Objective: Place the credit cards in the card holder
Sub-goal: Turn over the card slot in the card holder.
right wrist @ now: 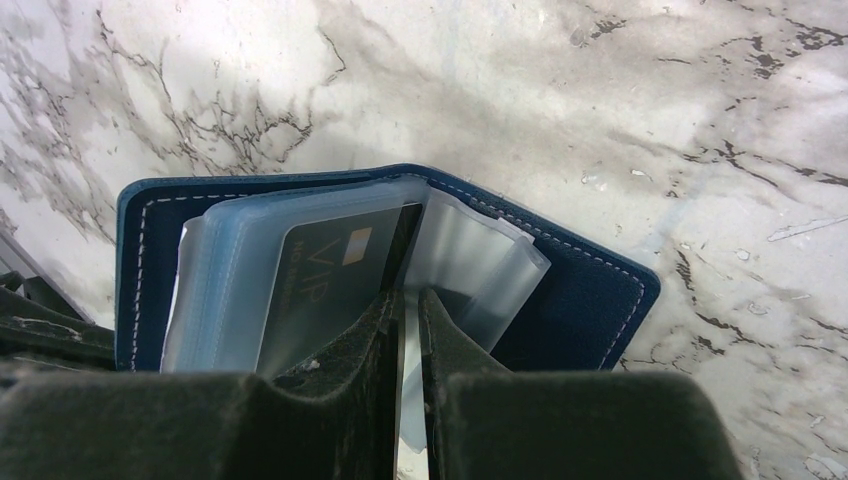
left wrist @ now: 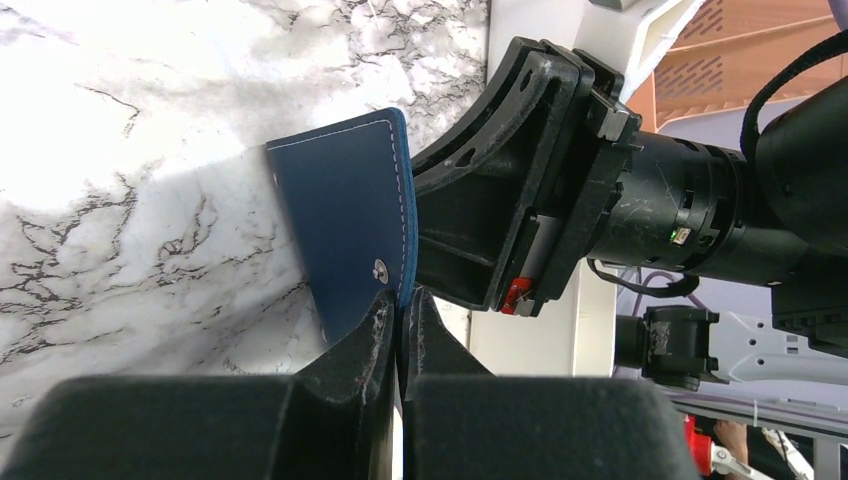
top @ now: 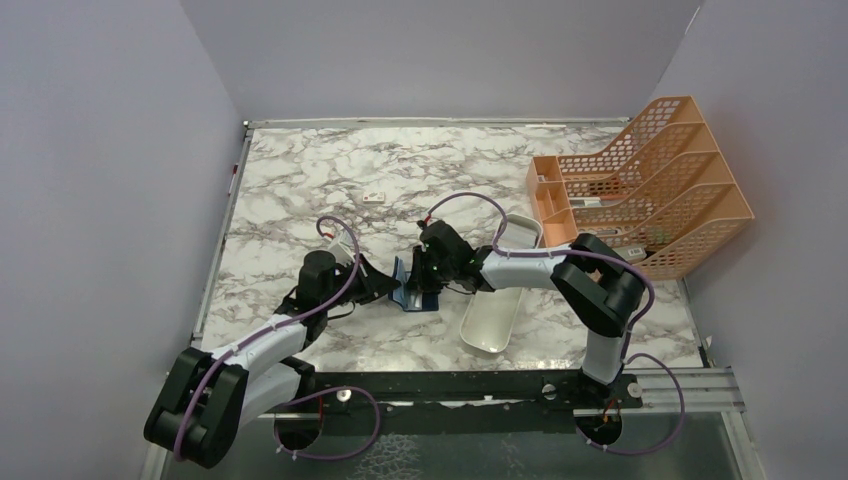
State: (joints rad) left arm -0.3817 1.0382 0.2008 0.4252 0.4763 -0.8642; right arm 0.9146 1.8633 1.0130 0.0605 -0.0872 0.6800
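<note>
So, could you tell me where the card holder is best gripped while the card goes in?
Probably the free cover edge of the card holder, beside the snap, from the left, where the left gripper pinches it. That flap stands thin and raised, and it leaves the clear sleeves open to the right gripper.

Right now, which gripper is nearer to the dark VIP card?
Right. The right gripper pinches the VIP card at the clear sleeves; the left gripper clamps the card holder by its outer cover.
</note>
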